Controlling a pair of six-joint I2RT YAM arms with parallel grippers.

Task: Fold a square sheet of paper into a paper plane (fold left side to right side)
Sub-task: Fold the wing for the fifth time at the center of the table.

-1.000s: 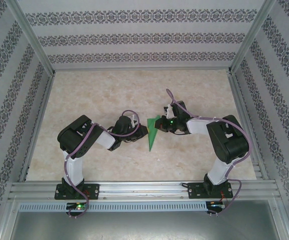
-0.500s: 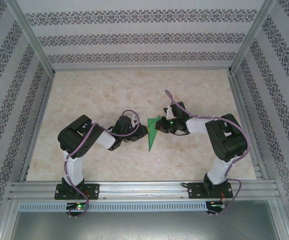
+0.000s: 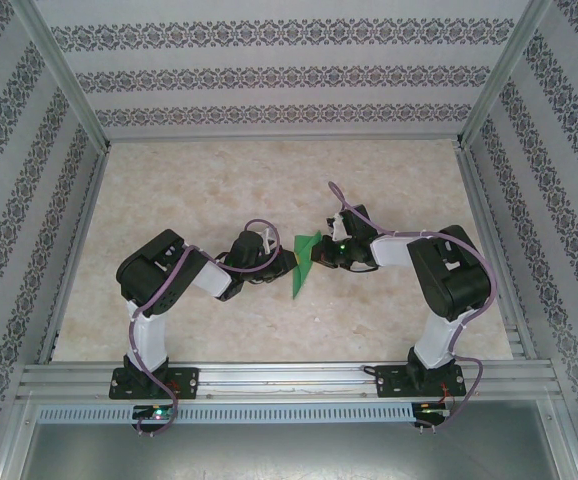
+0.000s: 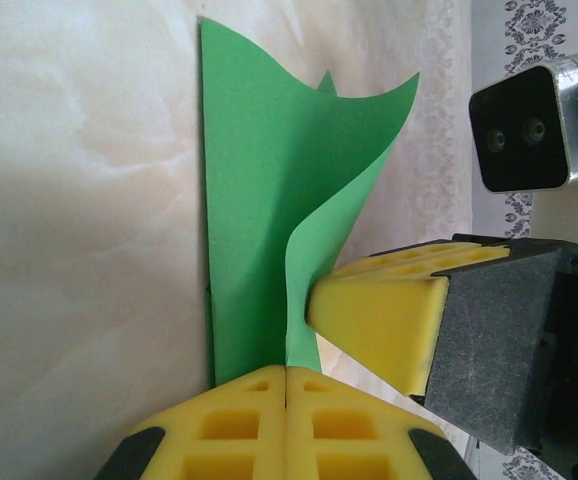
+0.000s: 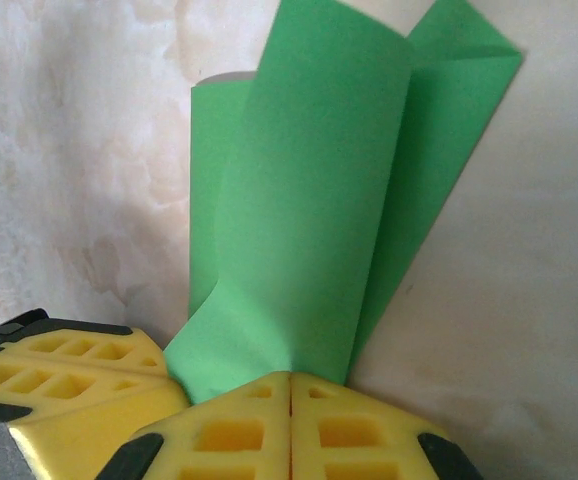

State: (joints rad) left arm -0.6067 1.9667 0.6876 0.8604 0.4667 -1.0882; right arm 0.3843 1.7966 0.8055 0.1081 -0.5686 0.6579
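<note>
**Right arm has crept in toward the left gripper, fold still open**

The square sheet of paper (image 3: 302, 266) (already a narrow pointed shape) lies just right of the left gripper (image 3: 287, 262), touching its tips. Over the last second the right gripper (image 3: 319, 252) has edged closer to the left gripper, and the sheet slid slightly with it. Right jaws are clamped on the raised, curling flap. Left jaws are pressed together, tips on the flat layer — pinning or pinching, can't tell. No crease yet, so my read is mid-fold.
</note>
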